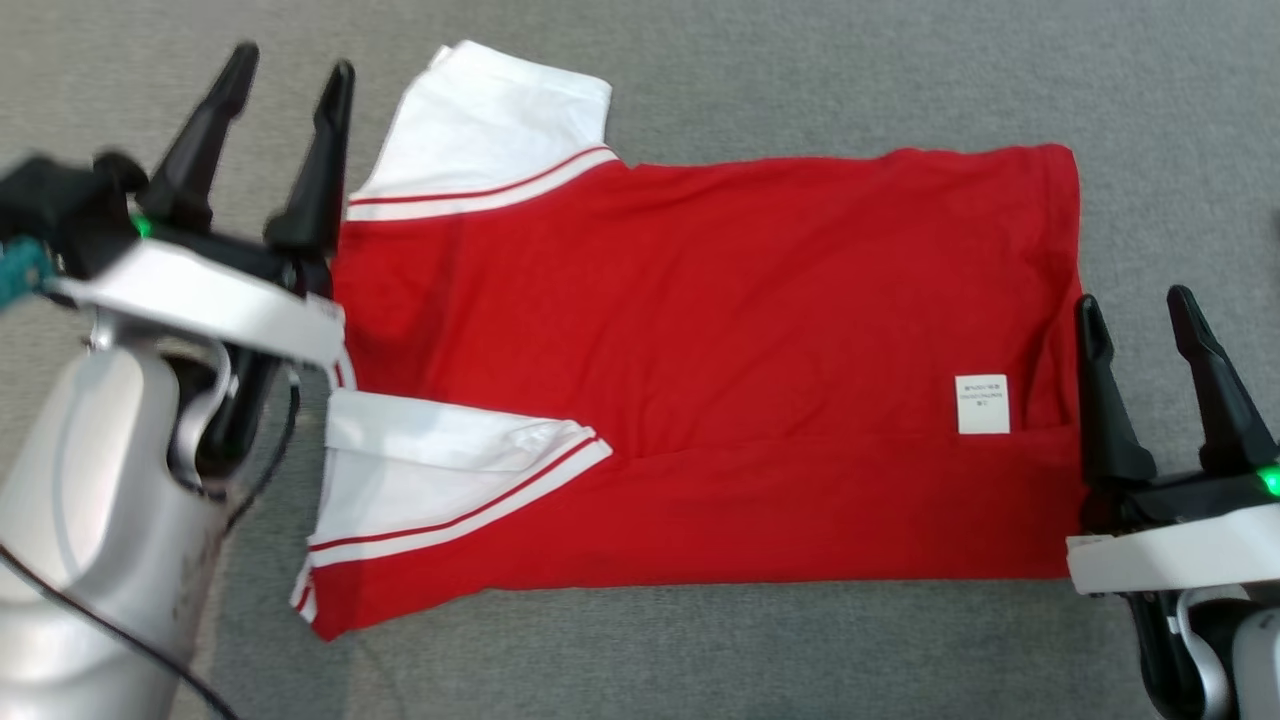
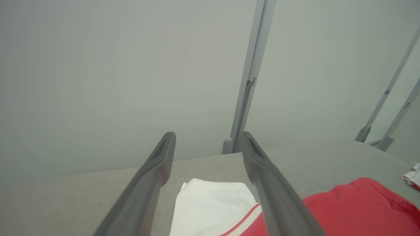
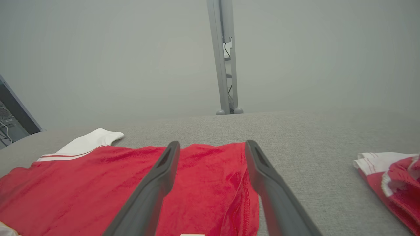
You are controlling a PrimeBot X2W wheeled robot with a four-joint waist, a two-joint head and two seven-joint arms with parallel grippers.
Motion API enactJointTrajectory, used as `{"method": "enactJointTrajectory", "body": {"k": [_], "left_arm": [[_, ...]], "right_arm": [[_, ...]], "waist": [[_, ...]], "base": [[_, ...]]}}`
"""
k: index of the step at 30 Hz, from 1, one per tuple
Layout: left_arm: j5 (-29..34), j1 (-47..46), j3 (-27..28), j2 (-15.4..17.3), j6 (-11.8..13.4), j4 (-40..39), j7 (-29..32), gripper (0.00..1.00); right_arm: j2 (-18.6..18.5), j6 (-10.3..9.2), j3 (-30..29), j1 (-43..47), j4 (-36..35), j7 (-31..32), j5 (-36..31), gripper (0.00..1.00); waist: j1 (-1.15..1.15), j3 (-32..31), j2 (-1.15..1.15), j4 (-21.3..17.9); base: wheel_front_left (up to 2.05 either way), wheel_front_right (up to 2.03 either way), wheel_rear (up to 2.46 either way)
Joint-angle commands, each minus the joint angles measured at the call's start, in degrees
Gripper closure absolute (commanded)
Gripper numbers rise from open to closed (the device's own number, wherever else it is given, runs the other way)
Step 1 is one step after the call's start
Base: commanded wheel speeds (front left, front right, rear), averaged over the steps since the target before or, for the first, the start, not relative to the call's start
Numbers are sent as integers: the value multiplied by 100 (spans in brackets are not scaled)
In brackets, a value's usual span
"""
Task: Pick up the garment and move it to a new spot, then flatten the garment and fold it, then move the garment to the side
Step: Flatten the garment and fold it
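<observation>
The garment (image 1: 700, 330) is a red shirt with white, red-striped sleeves, lying partly folded on the grey table with its collar end to the left and its hem to the right; a white label lies near the hem. My left gripper (image 1: 290, 85) hovers open over the shirt's left edge, above the far white sleeve (image 2: 213, 203). My right gripper (image 1: 1135, 310) stands open at the hem's right edge, over the bare table. Neither holds anything.
A second bundle of red and white cloth (image 3: 390, 177) lies on the table to the right of the shirt. Grey upright frame posts (image 3: 226, 55) stand at the table's far edge before a pale wall. Bare grey table surrounds the shirt.
</observation>
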Motion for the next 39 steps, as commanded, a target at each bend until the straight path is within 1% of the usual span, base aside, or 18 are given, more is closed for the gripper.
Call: {"method": "enactJointTrajectory", "body": {"k": [1, 4, 8, 12, 18, 20, 23, 24, 25, 26, 27, 30, 32, 36, 37, 39], "left_arm": [[-111, -465, -63, 0, -90, 452, 110, 0], [-286, -1167, -174, 55, -193, 1279, 318, 0], [-534, -1962, -354, 128, -234, 2299, 592, 0], [-750, -2536, -556, 246, -240, 3104, 795, 0], [-1190, -2961, -764, 499, -237, 3939, 1057, 0], [-1303, -3007, -854, 525, -238, 4199, 1232, 0], [-1441, -3019, -1026, 479, -237, 4480, 1548, 0], [-1475, -3033, -1087, 466, -238, 4513, 1606, 13], [-1533, -3056, -1131, 451, -238, 4501, 1611, 54], [-1585, -3089, -1173, 442, -238, 4491, 1612, 100], [-1617, -3111, -1238, 439, -239, 4475, 1628, 100], [-1738, -3154, -1372, 451, -238, 4430, 1594, 100], [-1808, -3214, -1468, 444, -238, 4388, 1541, 100], [-1936, -3371, -1678, 353, -239, 4318, 1459, 100], [-1979, -3400, -1729, 330, -239, 4311, 1438, 100], [-2036, -3477, -1828, 313, -239, 4301, 1392, 100]], "right_arm": [[-13, -2, 84, -137, 45, -70, 35, 0], [3, -2, 315, -310, 168, -145, 110, 0], [20, -2, 575, -553, 354, -299, 209, 0], [30, -2, 795, -710, 544, -441, 302, 0], [43, -2, 1039, -852, 752, -589, 408, 0], [42, -2, 1044, -859, 769, -628, 455, 0], [42, -1, 968, -910, 764, -619, 525, 0], [36, -2, 930, -952, 760, -584, 535, 0], [0, -2, 885, -1021, 734, -577, 513, 0], [-6, -1, 850, -1095, 711, -539, 547, 0], [-5, -2, 820, -1186, 712, -477, 618, 0], [-175, -2, 698, -1690, 832, -202, 789, 0], [-339, -1, 661, -2098, 1072, -8, 935, 0], [-698, -2, 874, -2857, 1712, 295, 1305, 0], [-735, -1, 961, -3033, 1886, 376, 1459, 0], [-912, -1, 1151, -3300, 2281, 506, 1531, 0]], "waist": [[0, 273, 0, -251], [0, 508, 0, -532], [0, 827, 0, -816], [0, 1065, 0, -1052], [0, 1245, 0, -1303], [0, 1263, 0, -1319], [0, 1273, 0, -1293], [0, 1275, 0, -1278], [0, 1279, 0, -1262], [0, 1285, 0, -1247], [0, 1291, 0, -1237], [0, 1306, 0, -1216], [0, 1318, 0, -1182], [0, 1347, 0, -998], [0, 1350, 0, -955], [0, 1348, 0, -877]], "base": [[0, 0, 0], [0, 0, 0], [0, 0, 0], [0, 0, 0], [0, 0, 0], [0, 0, 0], [0, 0, 0], [0, 0, 0], [0, 0, 0], [0, 0, 0], [0, 0, 0], [0, 0, 0], [0, 0, 0], [0, 0, 0], [0, 0, 0], [0, 0, 0]]}}
